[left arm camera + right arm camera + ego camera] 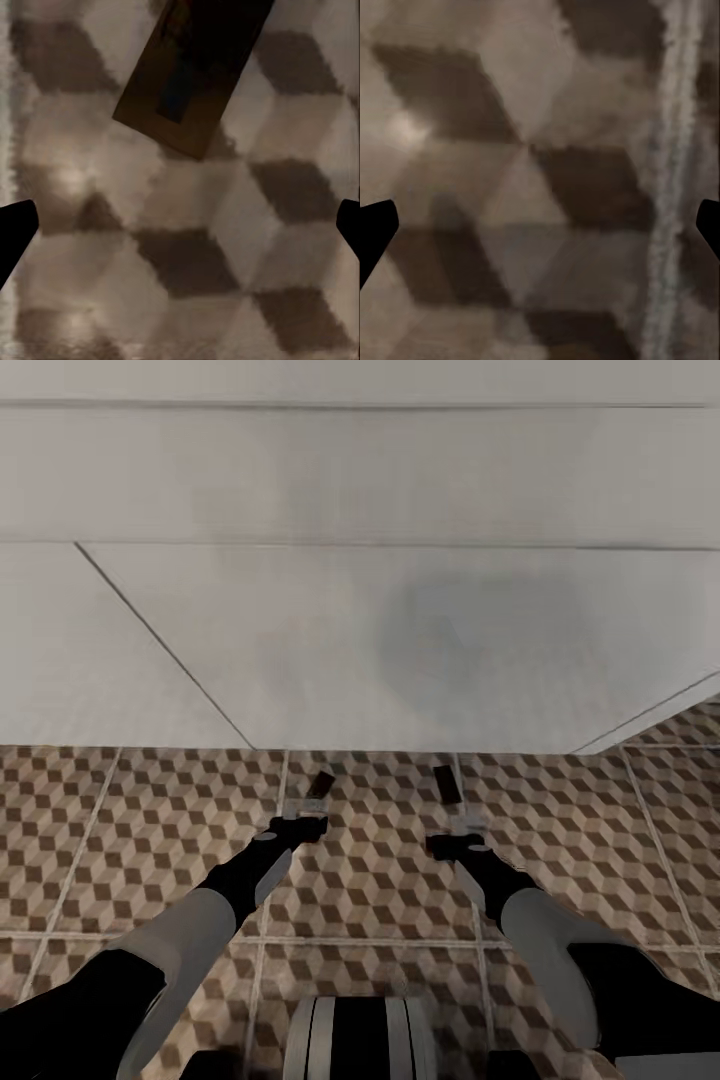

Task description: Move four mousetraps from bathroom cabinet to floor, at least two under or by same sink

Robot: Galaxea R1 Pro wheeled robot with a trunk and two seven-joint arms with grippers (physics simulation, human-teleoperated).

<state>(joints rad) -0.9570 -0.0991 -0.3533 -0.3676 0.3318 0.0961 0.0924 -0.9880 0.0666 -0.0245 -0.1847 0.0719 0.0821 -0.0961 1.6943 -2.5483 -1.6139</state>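
Both grippers hang low over the bathroom floor (370,880) with jaws spread wide and nothing between the fingers. Just beyond the left gripper (306,826) fingertips lies one mousetrap (320,785); another mousetrap (447,784) lies just beyond the right gripper (455,845). Further ahead a white vanity wall (400,650) blocks the way. Bare tile lies open between the two arms.

Two small flat brown wooden mousetraps lie on the cube-patterned brown, beige and white tiled bathroom floor (150,830), just before the base of a large white box-shaped vanity (400,650). The left mousetrap (320,785) sits just beyond the left gripper (300,822), and the right mousetrap (447,784) just beyond the right gripper (460,840). Both black-and-white arms reach forward and down, their jaws low over the tiles. The two traps are set apart, each tilted slightly.
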